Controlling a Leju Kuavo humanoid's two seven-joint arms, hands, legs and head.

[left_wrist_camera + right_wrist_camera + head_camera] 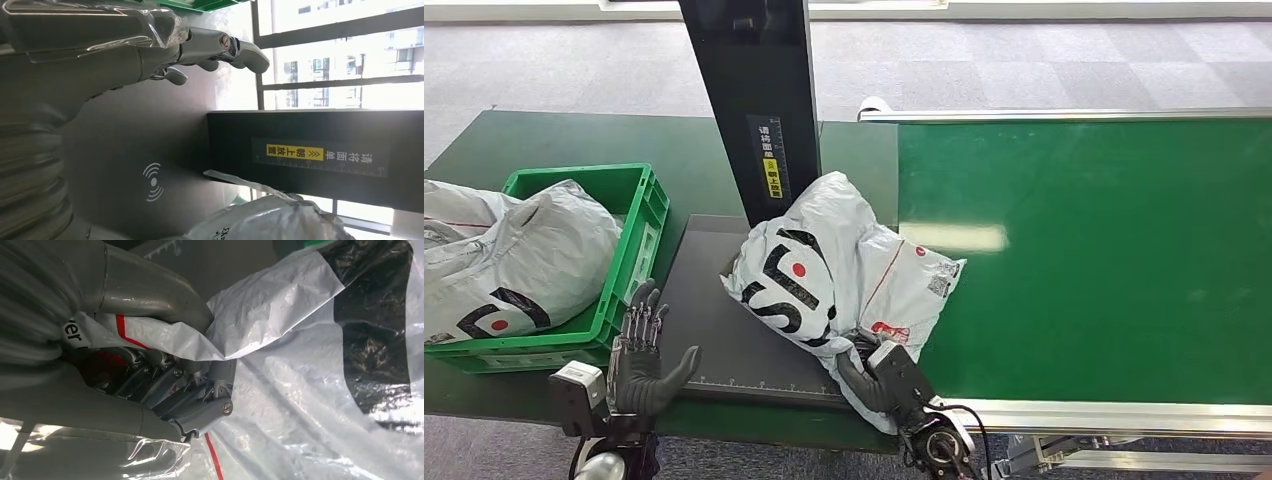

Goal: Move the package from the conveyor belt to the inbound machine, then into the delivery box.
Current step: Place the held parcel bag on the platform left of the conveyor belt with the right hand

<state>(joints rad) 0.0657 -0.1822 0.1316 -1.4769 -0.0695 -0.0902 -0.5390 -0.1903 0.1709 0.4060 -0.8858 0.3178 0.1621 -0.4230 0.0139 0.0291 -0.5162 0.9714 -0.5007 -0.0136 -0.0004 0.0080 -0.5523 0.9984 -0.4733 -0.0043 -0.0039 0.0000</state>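
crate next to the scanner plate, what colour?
Green crate, holding a grey-white package. Clearest in the head view.

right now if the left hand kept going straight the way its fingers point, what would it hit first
Probably the green plastic crate. The left hand hovers open at the near edge of the dark flat scanner platform, fingers pointing forward along the crate's right side. Depth is unclear; it could pass just beside it.

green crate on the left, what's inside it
The green crate holds a grey plastic package with a black and red logo, bulging above the rim. Anything beneath it, and the crate's floor, is covered by the bag.
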